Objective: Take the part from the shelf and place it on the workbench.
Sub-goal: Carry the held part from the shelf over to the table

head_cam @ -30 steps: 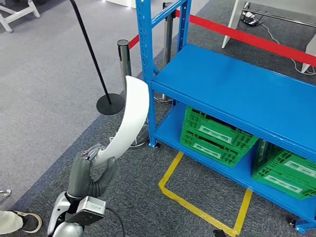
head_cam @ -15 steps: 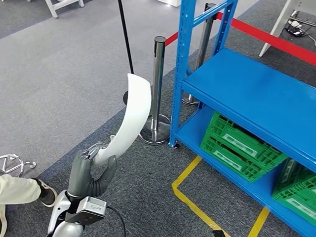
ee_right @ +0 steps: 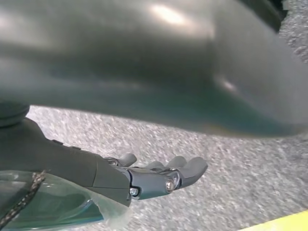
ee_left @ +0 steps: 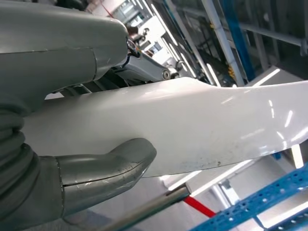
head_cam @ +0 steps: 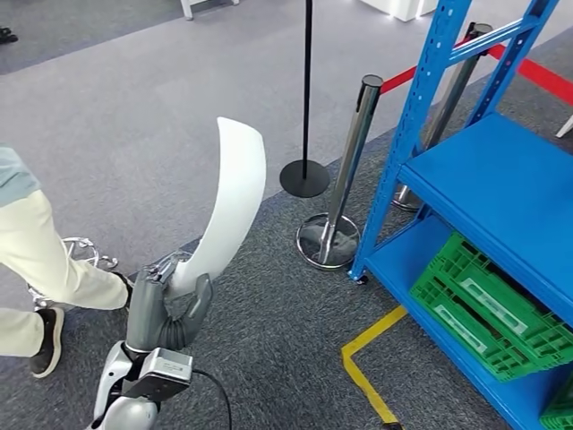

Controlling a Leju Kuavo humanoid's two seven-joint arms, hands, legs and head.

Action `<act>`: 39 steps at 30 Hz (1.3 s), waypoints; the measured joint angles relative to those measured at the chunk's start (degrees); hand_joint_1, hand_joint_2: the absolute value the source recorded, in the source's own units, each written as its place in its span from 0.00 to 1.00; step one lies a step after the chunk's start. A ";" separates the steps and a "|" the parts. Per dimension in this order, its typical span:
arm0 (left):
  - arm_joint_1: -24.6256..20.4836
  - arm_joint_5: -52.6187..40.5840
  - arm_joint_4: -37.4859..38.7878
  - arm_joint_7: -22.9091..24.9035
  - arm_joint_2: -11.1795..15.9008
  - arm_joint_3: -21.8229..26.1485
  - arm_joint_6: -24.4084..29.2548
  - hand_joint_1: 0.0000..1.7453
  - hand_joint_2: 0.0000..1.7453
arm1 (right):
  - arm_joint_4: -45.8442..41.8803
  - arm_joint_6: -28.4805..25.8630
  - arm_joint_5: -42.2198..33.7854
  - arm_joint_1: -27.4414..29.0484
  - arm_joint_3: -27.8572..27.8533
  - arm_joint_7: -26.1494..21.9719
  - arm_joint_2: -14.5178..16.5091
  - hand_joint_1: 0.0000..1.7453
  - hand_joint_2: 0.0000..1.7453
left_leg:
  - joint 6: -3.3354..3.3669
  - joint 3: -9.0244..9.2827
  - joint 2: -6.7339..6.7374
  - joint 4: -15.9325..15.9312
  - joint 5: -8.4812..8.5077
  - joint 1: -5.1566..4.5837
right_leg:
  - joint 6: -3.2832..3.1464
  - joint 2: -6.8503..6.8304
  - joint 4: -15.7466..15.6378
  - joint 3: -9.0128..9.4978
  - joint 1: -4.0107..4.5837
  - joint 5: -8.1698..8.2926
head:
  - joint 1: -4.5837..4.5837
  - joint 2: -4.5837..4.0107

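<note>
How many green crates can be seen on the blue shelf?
3: two stacked green crates on the blue shelf's bottom level, another cut off at the frame's corner. More may be out of frame.

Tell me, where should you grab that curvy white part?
At its narrow lower end, coming from below, as the left hand does: the white part widens and curves upward, so the slim end fits between thumb and fingers.

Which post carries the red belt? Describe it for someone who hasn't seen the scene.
Start at the blue shelf. Just off its front corner upright stands a shiny metal post on a round chrome base, with the red belt at its top. The black pole beside it is thinner and beltless.
</note>
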 joint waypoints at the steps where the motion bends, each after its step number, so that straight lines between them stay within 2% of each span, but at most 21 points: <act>1: -0.15 -0.05 0.11 -0.01 -0.07 -0.01 0.26 1.00 1.00 | -0.11 0.11 -0.11 0.07 -0.29 0.10 0.07 0.00 0.00 | -0.30 -0.24 -0.66 0.14 0.07 0.11 | -0.21 -0.45 -0.13 0.20 0.08 0.06 | -0.01 0.00; 2: -0.22 -0.10 0.21 -0.01 -0.11 -0.02 0.42 1.00 1.00 | -0.24 0.21 -0.19 0.11 -0.52 0.15 0.11 0.00 0.00 | -0.58 -0.38 -0.80 0.23 0.06 0.20 | -0.49 -1.12 -0.16 0.25 0.10 0.14 | 0.03 0.00; 4: -0.45 -0.14 0.39 -0.02 -0.16 -0.04 0.56 1.00 1.00 | -0.48 0.36 -0.28 0.13 -0.90 0.16 0.18 0.00 0.00 | -1.17 -1.25 1.36 2.18 -1.25 0.14 | -1.13 -2.46 -0.36 0.49 0.04 0.22 | -0.26 -0.01; 6: -0.86 -0.39 0.66 -0.02 -0.27 -0.11 0.71 1.00 1.00 | -0.66 0.78 -0.38 0.26 -1.29 0.18 0.28 0.00 0.00 | -1.75 -4.23 4.87 8.69 -4.66 0.13 | -1.60 -4.02 -0.46 0.66 0.16 0.11 | -0.61 -0.01; 8: -1.07 -0.76 1.04 0.03 -0.35 -0.18 1.03 1.00 1.00 | -0.89 1.43 -0.35 0.58 -1.70 0.47 0.34 0.00 0.00 | -2.00 -7.49 6.15 15.54 -7.21 0.32 | -1.79 -5.74 -0.45 0.74 0.34 -0.08 | -0.66 0.01; 9: -1.08 -0.93 1.25 0.10 -0.36 -0.20 1.20 1.00 1.00 | -1.07 1.72 -0.18 0.74 -1.88 0.77 0.34 0.00 0.00 | -1.96 -7.96 6.30 16.50 -6.97 0.37 | -1.84 -6.59 -0.44 0.79 0.41 -0.17 | -0.68 0.01; 11: -1.08 -1.08 1.57 0.50 -0.34 -0.23 1.29 1.00 1.00 | -1.51 2.31 0.47 0.90 -2.09 1.61 0.36 0.00 0.00 | -1.53 -5.64 6.78 11.92 -3.74 0.33 | -1.81 -8.14 -0.45 1.05 0.58 -0.40 | -0.68 -0.01; 13: -1.05 -0.36 1.68 0.93 -0.32 -0.25 0.50 1.00 1.00 | -2.09 2.84 1.26 1.05 -2.15 2.44 0.47 0.00 0.00 | -0.72 -1.57 9.24 4.01 -0.91 -0.23 | -1.63 -9.42 -0.50 1.44 0.82 -0.68 | -0.63 0.00; 15: -0.80 1.09 1.68 1.02 -0.25 -0.25 -1.01 1.00 1.00 | -2.95 3.24 2.09 1.41 -2.16 3.25 0.56 0.00 0.00 | -0.10 0.22 10.96 0.34 -0.42 -0.91 | -1.27 -10.62 -0.57 1.70 1.00 -0.91 | -0.59 0.01; 17: -0.10 2.07 1.60 0.90 0.02 -0.13 -2.49 1.00 1.00 | -3.96 3.55 2.76 1.89 -2.16 3.74 0.63 0.00 0.00 | 0.25 0.22 9.82 -0.05 -0.29 -1.04 | -0.76 -11.86 -0.75 1.94 1.05 -1.12 | -0.62 0.01; 18: 0.30 2.25 1.49 0.81 0.16 -0.04 -3.08 1.00 1.00 | -4.43 3.59 3.03 2.04 -2.16 3.76 0.68 0.00 0.00 | 0.44 0.35 9.13 -0.41 -0.09 -0.91 | -0.48 -11.49 -0.56 1.92 1.00 -1.48 | -0.54 0.01; 20: 0.72 2.42 1.25 0.66 0.31 0.11 -4.10 1.00 1.00 | -5.17 3.60 3.42 2.16 -2.19 3.51 0.73 0.00 0.00 | 0.95 0.65 7.74 -1.13 0.40 -0.52 | -0.11 -8.55 2.61 0.44 0.84 -3.60 | -0.34 0.01; 22: 0.86 2.51 1.17 0.63 0.30 0.14 -4.71 1.00 1.00 | -5.49 3.60 3.57 2.21 -2.27 3.26 0.73 0.00 0.00 | 1.18 0.60 6.43 -1.24 0.53 -0.35 | -0.02 -5.35 9.97 -3.21 0.71 -6.96 | -0.10 0.01; 24: 1.14 2.53 1.16 0.64 0.31 0.18 -4.93 1.00 1.00 | -5.66 3.61 3.61 2.43 -2.40 3.19 0.73 0.00 0.00 | 1.18 0.61 4.80 -1.14 0.52 -0.35 | 0.01 -4.65 15.77 -6.56 0.73 -8.31 | -0.02 0.01; 26: 1.29 2.55 1.16 0.64 0.32 0.20 -4.99 1.00 1.00 | -5.89 3.61 3.67 2.63 -2.53 3.13 0.73 0.00 0.00 | 1.08 0.68 2.98 -0.96 0.46 -0.29 | 0.01 -4.40 13.45 -6.28 0.66 -5.27 | -0.02 0.01; 29: 1.24 2.77 1.13 0.64 0.32 0.23 -5.36 1.00 1.00 | -6.27 3.96 4.02 2.73 -2.60 2.99 0.73 0.00 0.00 | 0.41 0.47 0.59 -0.17 0.05 -0.20 | 0.10 -1.13 2.15 -1.43 0.14 -0.12 | 0.00 0.01; 31: 1.26 2.89 1.07 0.61 0.33 0.25 -5.76 1.00 1.00 | -6.50 4.40 4.40 2.84 -2.60 3.08 0.75 0.00 0.00 | -0.12 0.08 -0.67 0.21 0.00 -0.14 | -0.14 -0.28 0.12 -0.09 0.18 -0.13 | -0.02 0.01; 33: 1.38 2.99 1.04 0.55 0.40 0.25 -6.05 1.00 1.00 | -6.78 4.67 4.61 2.93 -2.63 3.33 0.77 0.00 0.00 | -0.49 -0.19 -1.58 0.30 0.05 0.12 | -0.67 -1.51 0.13 0.20 0.30 -0.03 | -0.03 0.01; 35: 1.31 3.20 1.03 0.38 0.48 0.25 -6.28 1.00 1.00 | -7.04 4.79 4.64 2.94 -2.72 3.55 0.77 0.00 0.00 | -0.98 -1.20 0.82 2.53 -1.44 0.04 | -1.35 -2.84 0.01 0.41 0.26 -0.06 | -0.39 0.01; 37: 1.12 3.64 1.01 0.05 0.50 0.21 -6.63 1.00 1.00 | -7.20 4.78 4.42 3.02 -2.82 3.74 0.77 0.00 0.00 | -1.52 -4.20 4.68 9.09 -4.91 0.01 | -1.92 -4.45 -0.04 0.59 0.42 -0.27 | -0.82 0.00; 39: 1.04 4.25 1.03 -0.23 0.49 0.15 -7.04 1.00 1.00 | -7.24 4.46 3.97 3.29 -3.10 3.89 0.78 0.00 0.00 | -1.77 -7.46 5.99 15.76 -7.41 0.27 | -2.16 -6.26 -0.03 0.71 0.66 -0.52 | -0.87 0.00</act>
